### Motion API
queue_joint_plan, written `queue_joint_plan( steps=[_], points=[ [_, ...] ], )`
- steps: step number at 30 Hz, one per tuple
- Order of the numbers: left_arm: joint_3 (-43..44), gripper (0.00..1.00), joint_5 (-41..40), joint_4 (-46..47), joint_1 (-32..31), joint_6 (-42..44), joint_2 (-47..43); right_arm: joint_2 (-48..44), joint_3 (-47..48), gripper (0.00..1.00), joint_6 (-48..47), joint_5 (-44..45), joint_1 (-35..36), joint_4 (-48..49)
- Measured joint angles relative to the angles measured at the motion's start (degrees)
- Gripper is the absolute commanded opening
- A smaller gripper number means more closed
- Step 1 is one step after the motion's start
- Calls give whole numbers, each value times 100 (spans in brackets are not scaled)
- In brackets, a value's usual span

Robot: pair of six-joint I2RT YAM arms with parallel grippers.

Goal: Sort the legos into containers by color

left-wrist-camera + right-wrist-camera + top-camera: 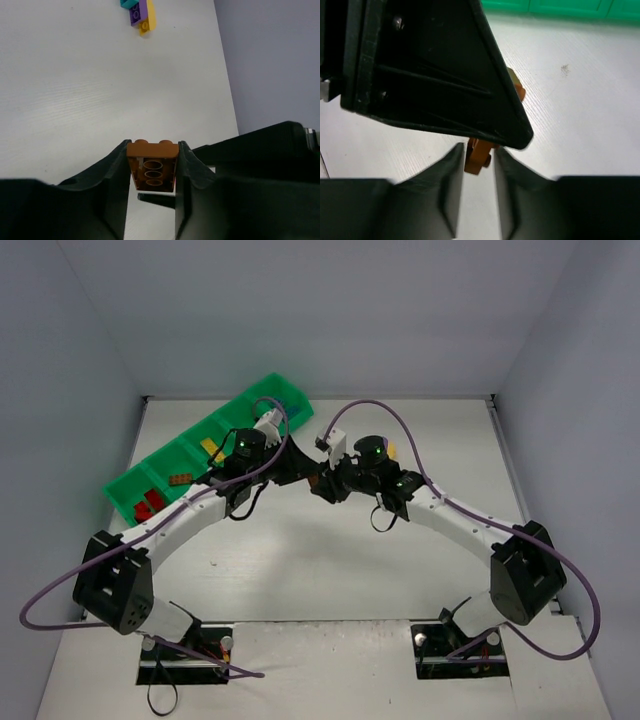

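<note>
Left wrist view has the left gripper clenched on a small brown-orange studded plastic brick, held over the middle of the white table. Opposite it, the right gripper pinches the same brick, its fingers just under the left claw. A stuck teal, purple and yellow brick cluster lies beyond, and the long green plastic tray sits far left.

Text overall: I can read none in any view.
Tray: the green tray shows me plain walls, no label.
Brick: the brown-orange brick shows me studs and tubes, no lettering.
</note>
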Motion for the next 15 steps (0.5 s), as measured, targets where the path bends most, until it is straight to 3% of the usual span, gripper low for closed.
queue_joint_plan(
  steps=[1,4,5,7,11,15],
  points=[
    [0,9,-7,2,0,39,-2,0,0,45,31,2,0,15],
    [-2,9,-131,-129,9,109,-7,0,-4,69,63,24,0,55],
    [-2,9,-175,-177,15,155,-9,0,-7,73,76,28,0,66],
    [-2,9,-247,-306,66,262,-39,0,-17,79,61,72,0,94],
    [0,9,-466,-750,380,531,-203,-4,-63,81,98,273,-15,94],
    [17,9,-1078,-1399,1224,938,-520,-72,-160,81,210,570,-114,57]
  ],
)
